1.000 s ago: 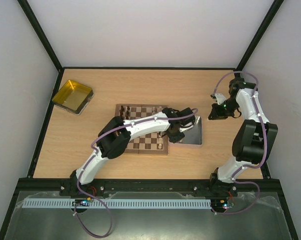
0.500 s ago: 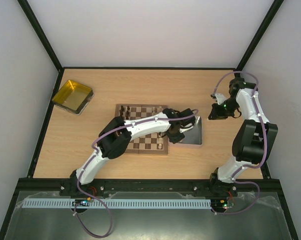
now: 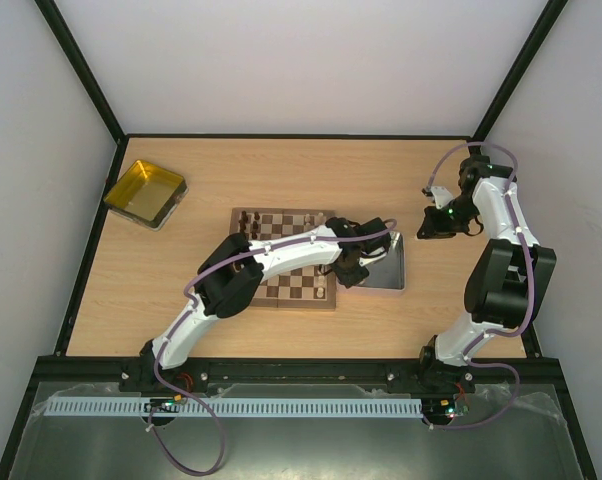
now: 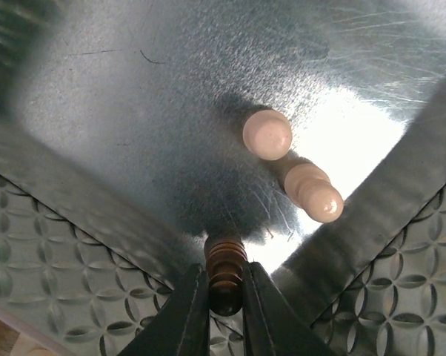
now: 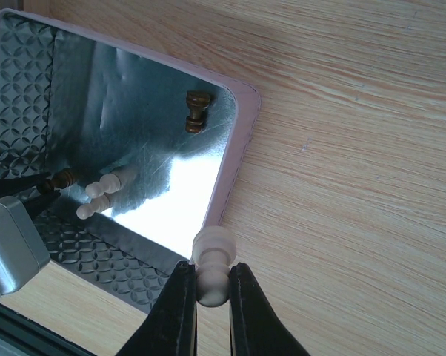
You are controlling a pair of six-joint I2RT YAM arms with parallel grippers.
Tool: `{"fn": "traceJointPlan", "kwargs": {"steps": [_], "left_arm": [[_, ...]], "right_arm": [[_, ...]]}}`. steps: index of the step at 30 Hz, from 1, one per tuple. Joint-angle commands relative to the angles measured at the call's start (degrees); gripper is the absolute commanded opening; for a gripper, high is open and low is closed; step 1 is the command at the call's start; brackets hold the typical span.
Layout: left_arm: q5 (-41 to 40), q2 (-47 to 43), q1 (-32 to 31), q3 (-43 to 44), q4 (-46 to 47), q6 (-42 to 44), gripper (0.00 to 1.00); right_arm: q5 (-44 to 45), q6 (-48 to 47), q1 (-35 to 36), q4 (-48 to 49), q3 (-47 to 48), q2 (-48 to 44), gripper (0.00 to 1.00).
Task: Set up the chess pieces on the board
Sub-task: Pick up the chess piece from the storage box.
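Two pieces are held: a dark piece (image 4: pixel 225 258), newly pinched by the left gripper (image 4: pixel 225 280) at lower centre; a pale piece (image 5: pixel 214 246), kept clamped by the right gripper (image 5: pixel 211 273).

The metal tray (image 4: pixel 134 89) shines with embossed walls, the chess pieces (image 4: pixel 267 133) are smooth wood, the table (image 5: pixel 371 148) matt woodgrain.

left arm (image 3: pixel 271 255): stretched forward and to the right, forearm low, wrist pitched downward. left pincer (image 4: pixel 225 280): fingers pressed against both sides of a dark piece (image 4: pixel 225 261). right arm (image 3: pixel 503 268): folded, elbow raised, wrist turned toward the left. right pincer (image 5: pixel 212 285): fingers clamped on a pale piece (image 5: pixel 212 256).
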Motion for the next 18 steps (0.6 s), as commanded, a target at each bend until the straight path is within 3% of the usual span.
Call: {"fn": "traceJointPlan", "kwargs": {"steps": [1,18], "left_arm": [[-1.8,0.9,0.1,1.8,-2.6,-0.5,0.12],[-2.8,-3.7,0.8,4.2,-2.1,-1.7,0.11]], "right_arm": [[0.4,-0.4,-0.3,0.2,0.3,0.3,0.02],[3.2,1.6,-0.4,-1.8,6.6,0.0,0.02]]}}
